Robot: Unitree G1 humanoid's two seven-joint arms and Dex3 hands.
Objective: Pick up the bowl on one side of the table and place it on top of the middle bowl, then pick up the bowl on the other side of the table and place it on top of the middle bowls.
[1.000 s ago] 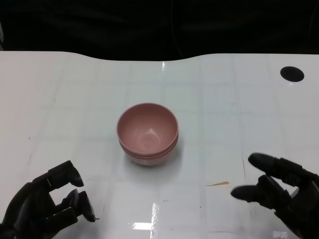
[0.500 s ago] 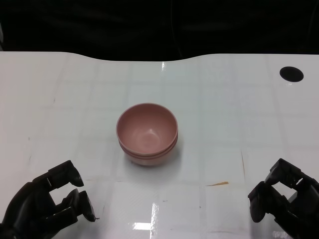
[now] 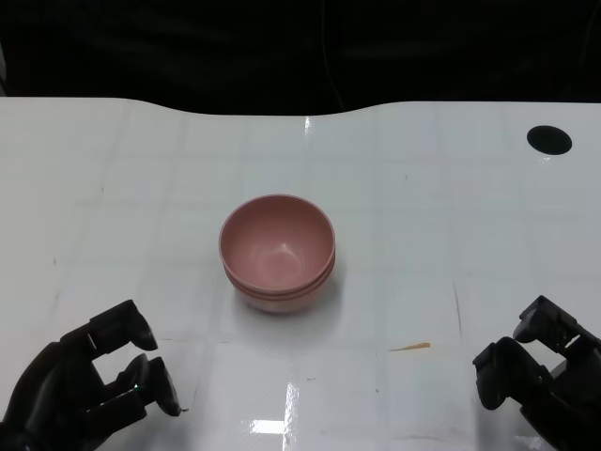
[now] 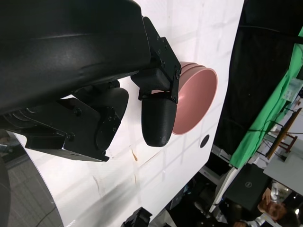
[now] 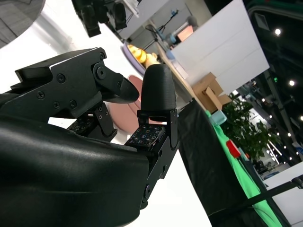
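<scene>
Both hands are curled shut on nothing: left hand point(image 3: 89, 385) and right hand point(image 3: 537, 376), well apart from the stacked pink bowls point(image 3: 278, 251).

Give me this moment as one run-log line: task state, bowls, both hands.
state: stacking looks done | pink bowl stack at table centre | left hand curled, holding nothing | right hand curled, holding nothing

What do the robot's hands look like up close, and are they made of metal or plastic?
I cannot tell the material. Both the left hand and the right hand are matte black, built from blocky, jointed segments with visible screws. The fingertips are smooth and rounded. The right wrist view shows small dotted pads on the fingers' inner faces.
</scene>
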